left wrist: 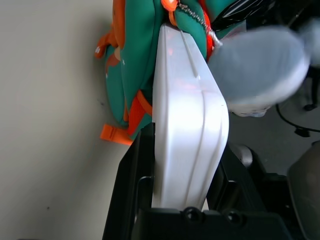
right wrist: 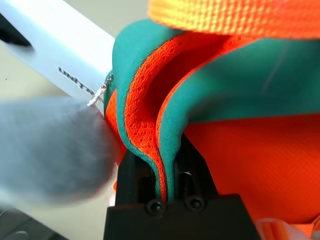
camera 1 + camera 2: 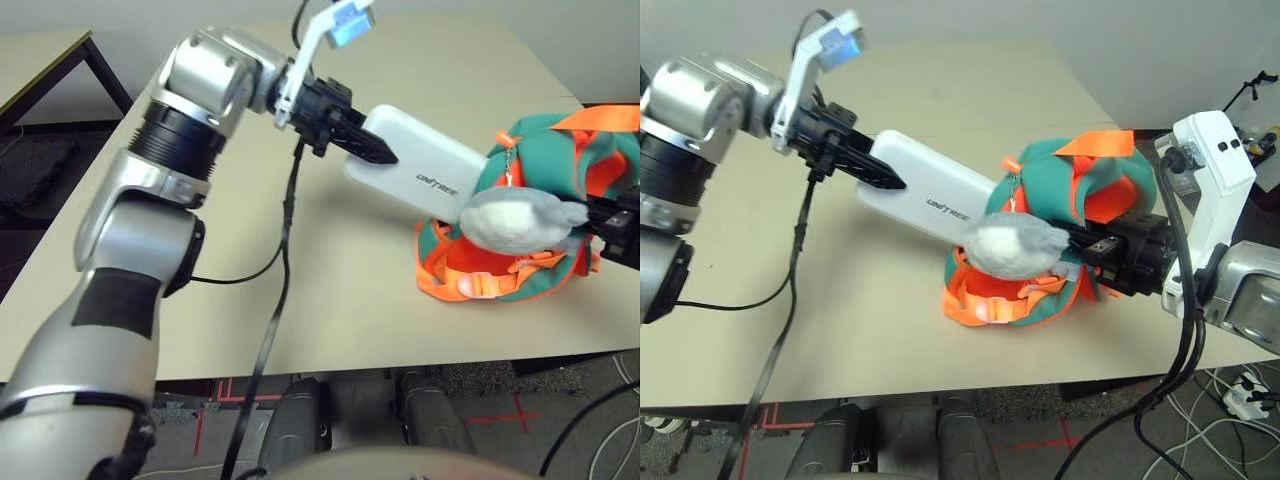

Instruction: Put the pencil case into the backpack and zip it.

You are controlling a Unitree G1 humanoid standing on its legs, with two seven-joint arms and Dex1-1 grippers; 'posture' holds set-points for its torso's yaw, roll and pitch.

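Backpack (image 3: 1080, 200) on table (image 3: 870, 330), mouth held by right gripper (image 2: 170, 175) clenched on its fabric edge; pencil case (image 3: 930, 195) clamped in left gripper (image 3: 365, 140), far end entering the mouth

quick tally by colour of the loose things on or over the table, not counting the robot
white: 1, the pencil case
teal and orange: 1, the backpack
grey-white: 1, the plush toy dangling from the backpack
total: 3
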